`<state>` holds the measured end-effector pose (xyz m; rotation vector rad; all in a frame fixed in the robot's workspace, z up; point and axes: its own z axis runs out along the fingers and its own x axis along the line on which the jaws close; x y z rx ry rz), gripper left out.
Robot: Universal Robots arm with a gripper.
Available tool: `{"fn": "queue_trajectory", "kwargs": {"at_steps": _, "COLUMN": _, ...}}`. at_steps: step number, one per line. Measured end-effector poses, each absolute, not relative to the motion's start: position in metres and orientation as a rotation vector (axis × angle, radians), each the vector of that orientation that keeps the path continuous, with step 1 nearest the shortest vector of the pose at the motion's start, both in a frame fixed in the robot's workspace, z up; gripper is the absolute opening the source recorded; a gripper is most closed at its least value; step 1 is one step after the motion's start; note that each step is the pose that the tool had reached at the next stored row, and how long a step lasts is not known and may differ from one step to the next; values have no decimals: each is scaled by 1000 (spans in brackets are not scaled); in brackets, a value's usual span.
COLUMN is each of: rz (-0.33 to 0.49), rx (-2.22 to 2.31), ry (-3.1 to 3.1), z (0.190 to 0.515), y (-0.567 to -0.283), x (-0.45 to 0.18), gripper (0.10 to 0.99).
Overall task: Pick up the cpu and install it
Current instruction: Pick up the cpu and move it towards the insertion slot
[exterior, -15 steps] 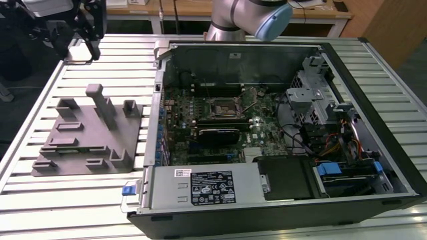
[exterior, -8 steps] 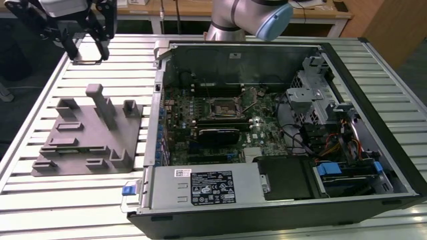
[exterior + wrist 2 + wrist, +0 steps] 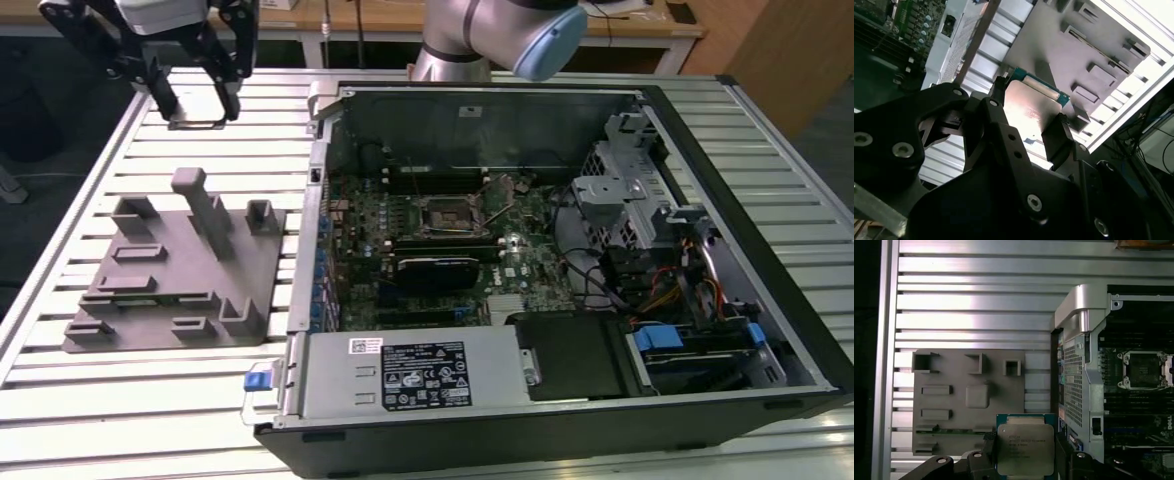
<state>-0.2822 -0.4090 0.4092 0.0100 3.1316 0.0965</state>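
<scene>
My pincer (image 3: pixel 198 112) hangs at the upper left of the exterior view, above the slatted table (image 3: pixel 120 400), pinching the cpu (image 3: pixel 1025 450) by two opposite edges. The chip lies flat, its metal top facing the first wrist view's camera, with a green board edge showing. It is near square, so I can name no long axis. The grey fixture (image 3: pixel 954 395) sits near it. Toward the exterior view's right, the open computer case (image 3: pixel 467 130) holds the motherboard with its socket (image 3: pixel 445 212). My fingers (image 3: pixel 1063 455) cover the chip's sides, and the picture's border cuts off one edge.
</scene>
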Motion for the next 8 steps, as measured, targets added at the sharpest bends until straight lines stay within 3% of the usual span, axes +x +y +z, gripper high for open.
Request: {"fn": "queue_trajectory", "kwargs": {"at_steps": 8, "rz": 96, "rx": 10, "ry": 3132, "z": 409, "y": -409, "x": -263, "gripper": 545}}
